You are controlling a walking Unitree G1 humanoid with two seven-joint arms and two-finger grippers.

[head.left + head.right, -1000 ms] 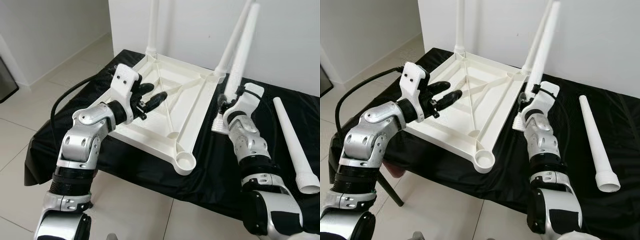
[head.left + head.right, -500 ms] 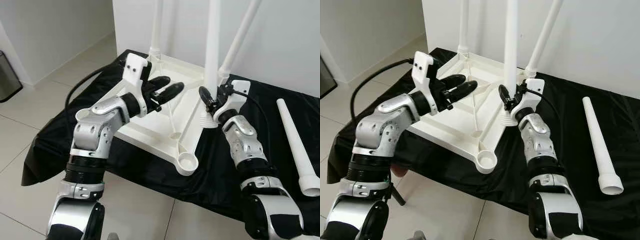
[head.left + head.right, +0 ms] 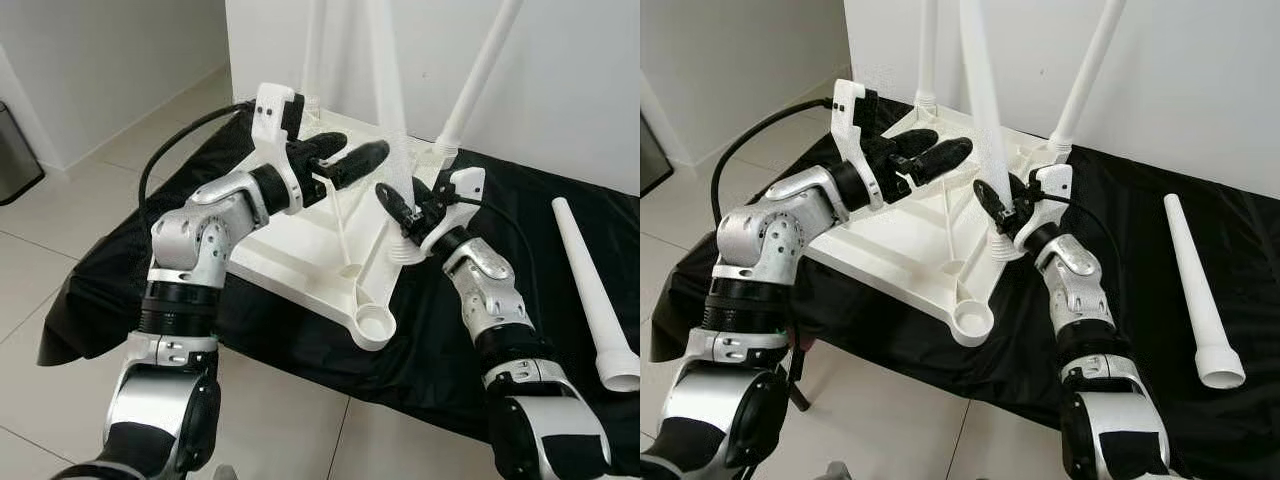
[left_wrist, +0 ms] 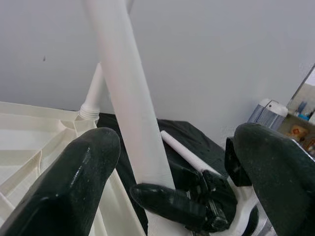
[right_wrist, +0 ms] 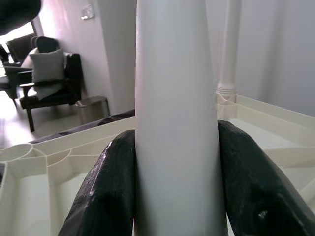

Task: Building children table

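Observation:
An upturned white table top (image 3: 300,255) lies on a black-draped surface, with two white legs standing in its far sockets (image 3: 312,60) (image 3: 478,75). My right gripper (image 3: 400,212) is shut on a third white leg (image 3: 385,70) just above its flared base, which sits by the top's right rim. This leg tilts back and to the left. In the right wrist view both fingers (image 5: 106,191) press on the leg (image 5: 174,123). My left gripper (image 3: 345,155) is open, its fingertips just short of the leg and pointing toward it. The front corner socket (image 3: 372,325) holds no leg.
A fourth white leg (image 3: 592,290) lies loose on the black cloth (image 3: 560,330) at the right. A white wall stands close behind the table. Pale tiled floor (image 3: 60,250) spreads to the left and front.
My right gripper has carried the leg left toward the table top and tipped it over to lean left. My left gripper has risen and moved right until its open fingers are just short of the leg.

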